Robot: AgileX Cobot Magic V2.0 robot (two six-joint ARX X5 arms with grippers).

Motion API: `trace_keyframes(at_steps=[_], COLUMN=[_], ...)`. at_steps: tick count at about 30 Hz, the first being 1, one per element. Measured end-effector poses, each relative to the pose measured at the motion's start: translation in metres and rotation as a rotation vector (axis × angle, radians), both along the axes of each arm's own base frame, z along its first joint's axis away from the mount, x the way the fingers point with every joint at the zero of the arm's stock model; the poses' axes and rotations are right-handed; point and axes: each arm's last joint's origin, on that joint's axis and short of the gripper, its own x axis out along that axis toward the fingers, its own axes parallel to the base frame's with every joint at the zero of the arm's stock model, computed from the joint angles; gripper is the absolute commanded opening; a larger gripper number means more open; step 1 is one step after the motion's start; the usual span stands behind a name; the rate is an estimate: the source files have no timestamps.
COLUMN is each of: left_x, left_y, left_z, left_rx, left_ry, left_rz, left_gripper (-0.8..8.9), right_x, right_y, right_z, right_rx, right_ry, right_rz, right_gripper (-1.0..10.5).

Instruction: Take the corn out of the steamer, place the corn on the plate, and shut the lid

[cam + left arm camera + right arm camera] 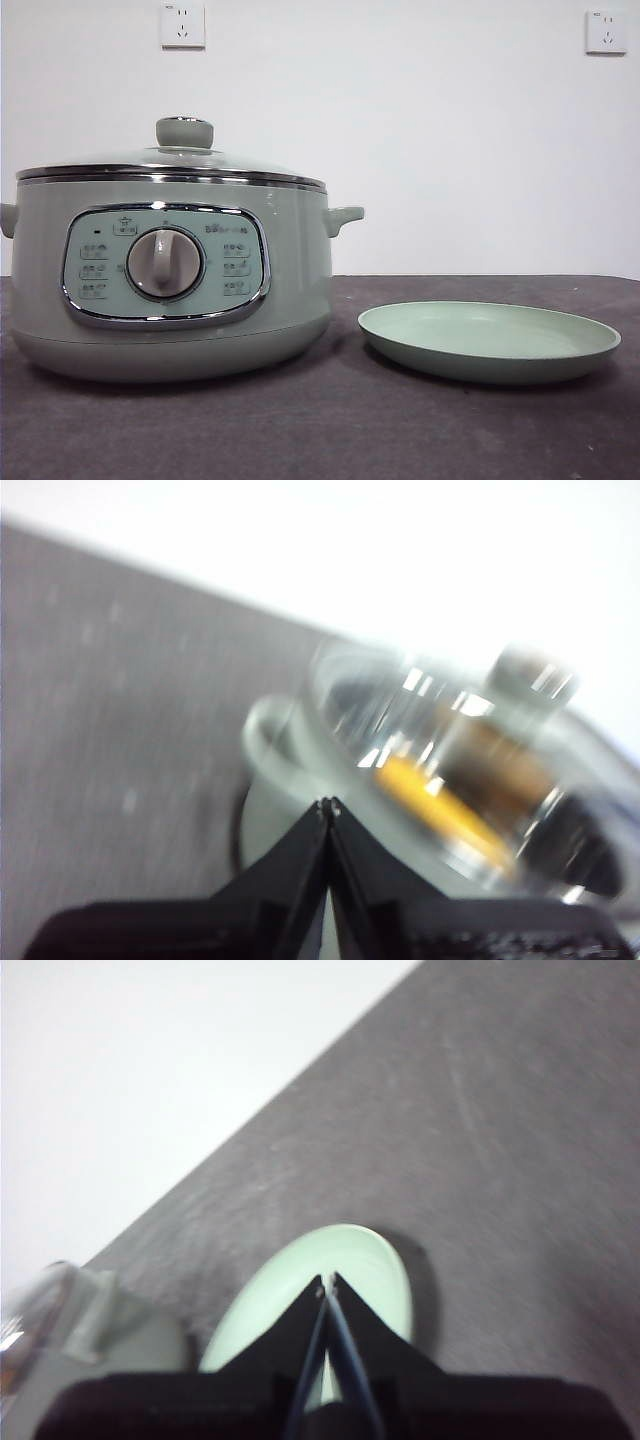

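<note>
Plain white wall [420, 140] behind, w/ two white power sockets: one upper left [182, 24], one upper right [606, 32]. Dark grey tabletop [330, 430], even lighting.

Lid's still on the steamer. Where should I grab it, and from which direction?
Grip the lid by its knob, coming straight down from above. The knob stands upright at the centre, narrow enough for the jaws; the glass dome is wide and smooth. The left gripper, shut now, is nearest the steamer.
</note>
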Motion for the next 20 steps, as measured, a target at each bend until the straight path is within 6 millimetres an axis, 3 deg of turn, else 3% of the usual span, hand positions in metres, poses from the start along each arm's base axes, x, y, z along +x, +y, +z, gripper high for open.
trace_keyframes(at_steps=[8, 15, 20], left_x=[0.003, 0.027, 0.049], left_y=[-0.001, -0.006, -0.01], left_z=[0.064, 0.114, 0.135], left_rx=[0.005, 0.035, 0.026], left_ry=[-0.034, -0.008, 0.049], left_rz=[-0.017, -0.18, -0.314], left_gripper=[-0.08, -0.08, -0.08], right_x=[0.01, 0.032, 0.052], right_y=[0.002, 0.006, 0.008], right_z=[0.058, 0.12, 0.154], right_rx=[-0.12, -0.238, -0.317], right_ry=[-0.016, -0.028, 0.04], right_rz=[0.075, 0.201, 0.283], right_gripper=[-0.1, 0.0, 0.0])
